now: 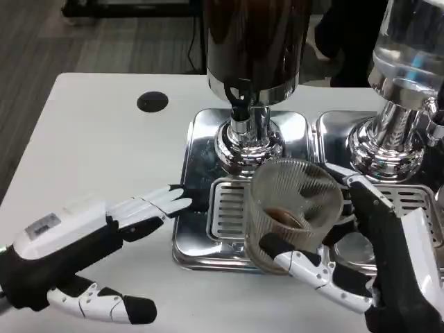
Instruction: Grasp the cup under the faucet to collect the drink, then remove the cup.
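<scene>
At the lower centre-right of the frame, the right hand (361,267) wraps its fingers around the ribbed, clear glass cup (294,211), holding it over the slotted steel drip tray (225,211) just in front of the dark drink dispenser's chrome faucet (241,111). A little brown liquid sits in the cup, so collecting seems under way or done. At lower left, the left hand (104,236) rests with fingers spread, holding nothing, apparently waiting.
</scene>
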